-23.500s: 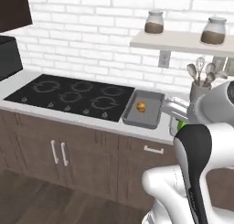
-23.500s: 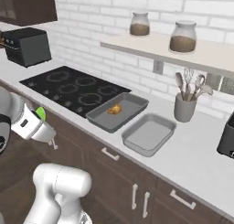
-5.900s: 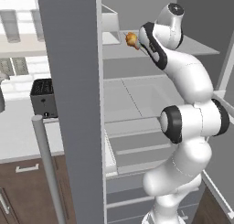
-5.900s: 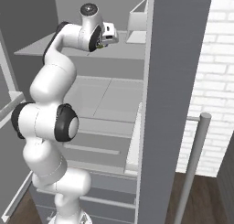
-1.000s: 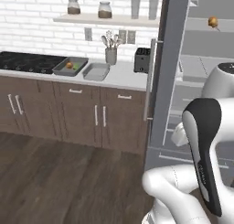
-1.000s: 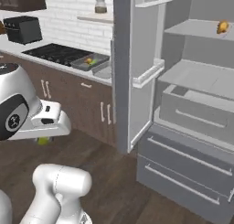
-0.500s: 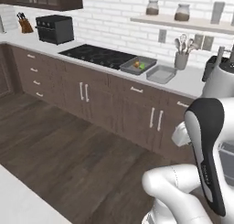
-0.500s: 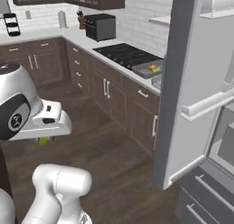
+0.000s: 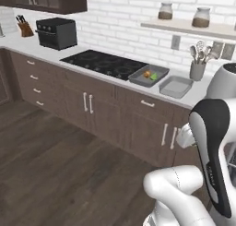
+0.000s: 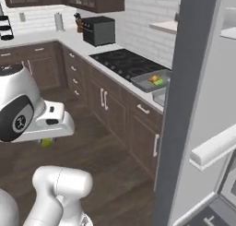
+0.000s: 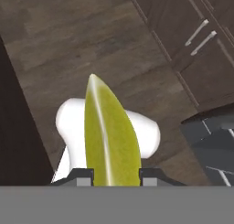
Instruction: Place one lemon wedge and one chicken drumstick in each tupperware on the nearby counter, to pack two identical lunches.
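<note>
Hand view: end effector (image 11: 112, 173) pinches a lemon wedge (image 11: 111, 136), long axis running away from the fingers.
Empty tupperware (image 9: 175, 86) lies far ahead on the worktop (image 9: 197, 97).

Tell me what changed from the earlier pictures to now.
The base drove from the fridge back toward the counter, so every view shifted. The pincer, earlier lifted to the fridge shelf beside a drumstick, now sits low, shut on a lemon wedge. The left tupperware gained a wedge beside its drumstick. The right tupperware stays empty.
</note>
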Controlling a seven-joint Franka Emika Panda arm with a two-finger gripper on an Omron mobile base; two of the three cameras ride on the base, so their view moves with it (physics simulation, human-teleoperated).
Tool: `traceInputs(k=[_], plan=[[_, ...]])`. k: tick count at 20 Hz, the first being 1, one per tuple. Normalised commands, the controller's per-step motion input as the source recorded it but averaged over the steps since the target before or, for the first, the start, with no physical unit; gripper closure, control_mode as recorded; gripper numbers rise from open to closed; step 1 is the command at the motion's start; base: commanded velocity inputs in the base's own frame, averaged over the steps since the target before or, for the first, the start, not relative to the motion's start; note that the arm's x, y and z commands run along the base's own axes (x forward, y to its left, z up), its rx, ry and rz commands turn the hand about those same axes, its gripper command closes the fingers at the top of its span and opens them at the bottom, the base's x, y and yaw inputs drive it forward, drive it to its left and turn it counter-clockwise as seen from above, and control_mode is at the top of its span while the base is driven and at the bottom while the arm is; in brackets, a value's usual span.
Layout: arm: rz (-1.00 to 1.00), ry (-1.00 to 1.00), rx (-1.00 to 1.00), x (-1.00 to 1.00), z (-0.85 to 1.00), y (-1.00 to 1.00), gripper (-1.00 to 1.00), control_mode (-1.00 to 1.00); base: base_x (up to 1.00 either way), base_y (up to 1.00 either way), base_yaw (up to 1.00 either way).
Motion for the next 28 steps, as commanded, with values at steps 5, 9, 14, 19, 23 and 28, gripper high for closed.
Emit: traceInputs(k=[5,9,14,19,23,28], plan=[[0.0,0.0,0.0,0.0,0.0,0.0,1.0,1.0,1.0,0.0,-0.41],[0.0,0.0,0.0,0.0,0.0,0.0,1.0,1.0,1.0,0.21,-0.54],[0.0,0.0,0.0,0.0,0.0,0.0,1.0,1.0,1.0,0.58,-0.63],[0.0,0.0,0.0,0.0,0.0,0.0,1.0,1.0,0.97,0.64,-0.72],[0.0,0.0,0.0,0.0,0.0,0.0,1.0,1.0,0.87,0.53,-0.74],[0.0,0.0,0.0,0.0,0.0,0.0,1.0,1.0,0.76,0.26,-0.68]])
